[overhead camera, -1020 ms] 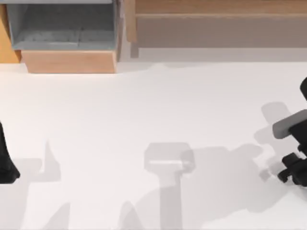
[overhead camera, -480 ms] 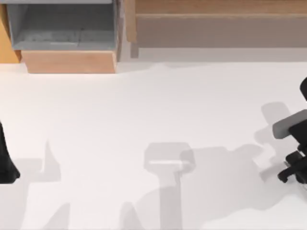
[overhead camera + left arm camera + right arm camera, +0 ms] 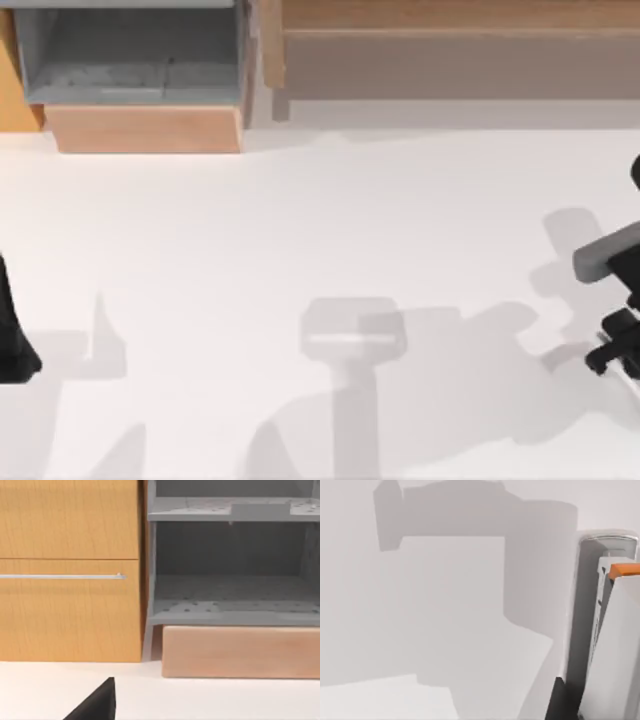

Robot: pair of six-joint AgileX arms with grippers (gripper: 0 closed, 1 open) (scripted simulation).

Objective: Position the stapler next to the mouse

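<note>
Your right tool [image 3: 612, 345] sits at the right edge of the top view, low over the white tabletop [image 3: 320, 230]; its opening is hard to judge there. Down by its fingers is the grey stapler [image 3: 607, 256]. Your left arm [image 3: 12, 330] rests at the left edge.

One stapler [image 3: 606, 256] sat at the bench's [image 3: 300, 220] three o'clock edge; one right hand [image 3: 612, 345] beside it; one shelf unit [image 3: 130, 60] at eleven.
</note>
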